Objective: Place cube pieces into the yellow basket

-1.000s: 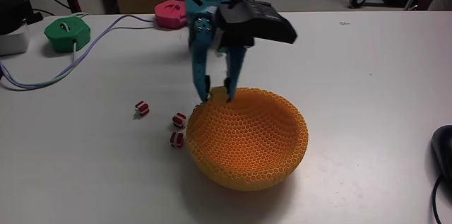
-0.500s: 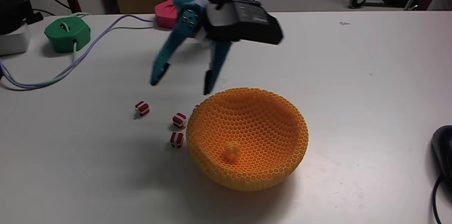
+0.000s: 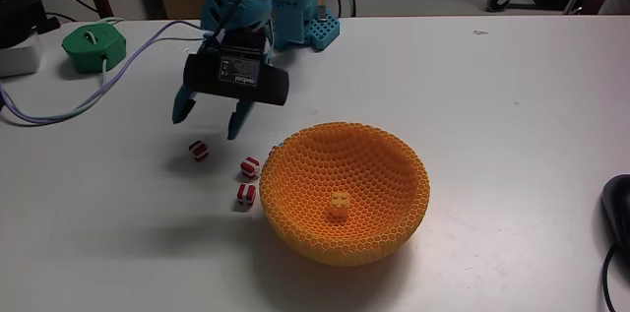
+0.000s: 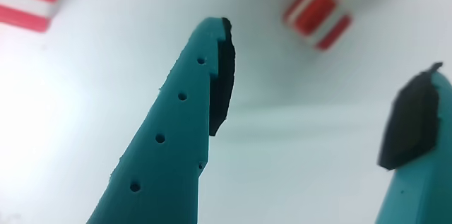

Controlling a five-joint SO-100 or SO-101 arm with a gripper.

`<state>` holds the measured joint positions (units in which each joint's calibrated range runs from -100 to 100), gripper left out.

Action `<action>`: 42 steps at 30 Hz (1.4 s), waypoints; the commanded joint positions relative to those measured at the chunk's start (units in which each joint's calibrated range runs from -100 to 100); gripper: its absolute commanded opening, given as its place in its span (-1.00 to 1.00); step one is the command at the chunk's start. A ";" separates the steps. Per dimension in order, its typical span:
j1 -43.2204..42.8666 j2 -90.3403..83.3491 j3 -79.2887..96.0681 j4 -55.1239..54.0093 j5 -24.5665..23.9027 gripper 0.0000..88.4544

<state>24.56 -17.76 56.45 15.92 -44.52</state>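
Biggest thing first: the yellow basket (image 3: 345, 194) sits on the tabletop (image 3: 512, 105) with one yellow studded cube (image 3: 340, 204) already lying at the bottom. Three red-and-white cube pieces are left outside, just beside its left wall in the fixed view: one at (image 3: 198, 150), one at (image 3: 250, 166), one at (image 3: 245, 194).

My hand (image 3: 209, 127) hangs released over the leftmost striped one, nothing between the jaws. To do this pick well, I'd say come straight down so the cube ends up centred between the pads, flat faces to the pads, then close. The other two are close enough together that a sloppy approach could knock them.

The wrist view gives me what the fixed view can't: the actual gap between the fingertips (image 4: 220, 75), and a striped cube (image 4: 318, 18) ahead, about midway between the two fingers. It's blurry though.
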 commanded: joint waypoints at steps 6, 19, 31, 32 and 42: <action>2.18 4.40 0.12 -7.40 -0.05 -0.15; 5.44 13.31 0.41 -17.39 1.07 -0.48; 2.56 11.41 -0.94 -23.82 1.56 -1.00; 1.62 10.28 -1.52 -24.69 1.51 -1.00; -20.46 5.73 -18.66 -23.13 1.56 -1.00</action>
<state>10.15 -10.18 44.33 -7.38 -42.42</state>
